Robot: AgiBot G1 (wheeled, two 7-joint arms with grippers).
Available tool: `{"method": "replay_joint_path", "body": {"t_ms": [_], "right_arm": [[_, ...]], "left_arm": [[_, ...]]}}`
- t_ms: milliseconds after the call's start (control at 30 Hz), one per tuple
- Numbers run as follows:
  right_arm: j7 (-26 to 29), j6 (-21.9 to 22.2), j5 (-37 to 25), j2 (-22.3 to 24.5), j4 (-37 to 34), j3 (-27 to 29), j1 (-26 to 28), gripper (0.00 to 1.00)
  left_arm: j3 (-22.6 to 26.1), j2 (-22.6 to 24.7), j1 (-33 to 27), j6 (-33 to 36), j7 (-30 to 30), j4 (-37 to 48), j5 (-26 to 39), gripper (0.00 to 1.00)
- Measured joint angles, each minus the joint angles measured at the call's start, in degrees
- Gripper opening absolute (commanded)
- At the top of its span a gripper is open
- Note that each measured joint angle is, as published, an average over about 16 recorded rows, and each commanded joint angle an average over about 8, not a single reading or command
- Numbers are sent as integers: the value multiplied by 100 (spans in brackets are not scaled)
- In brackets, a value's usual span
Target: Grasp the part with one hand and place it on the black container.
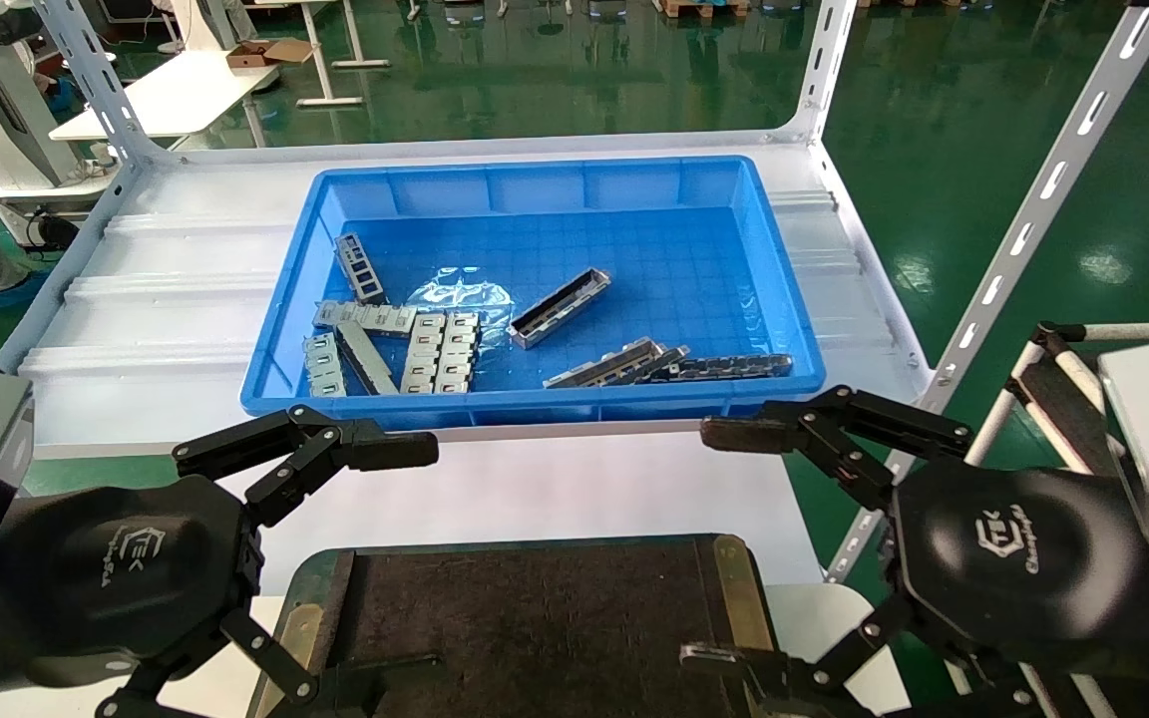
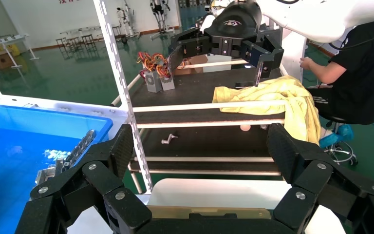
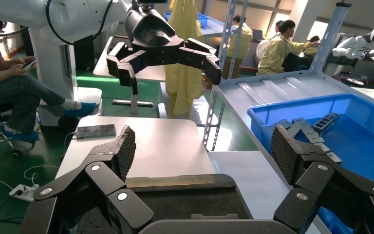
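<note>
Nothing of the task is done yet, as far as you can see: the black container (image 1: 535, 608) right in front of you carries no part on its dark felt. Your left gripper (image 1: 375, 558) and right gripper (image 1: 709, 543) both hover at its left and right sides, fingers spread wide, each holding nothing. Just beyond the container's far edge lies a strip of white table (image 1: 555, 479), then the blue bin (image 1: 535, 289) on the shelf. Inside it, the part (image 1: 560, 307) lies on the bin floor near the middle, open side up, apart from the flat plates (image 1: 440, 349) to its left and the darker bars (image 1: 724, 367) along the near wall. You still have the whole job ahead: reach, grasp, carry back, set down.
</note>
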Motion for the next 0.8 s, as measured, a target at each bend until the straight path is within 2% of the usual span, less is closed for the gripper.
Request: {"method": "replay_joint_path", "body": {"t_ms": [800], "right_arm": [[0,-1,0,0,0,0,0,100]], "left_arm": [[0,0,0,0,0,0,0,100]]}}
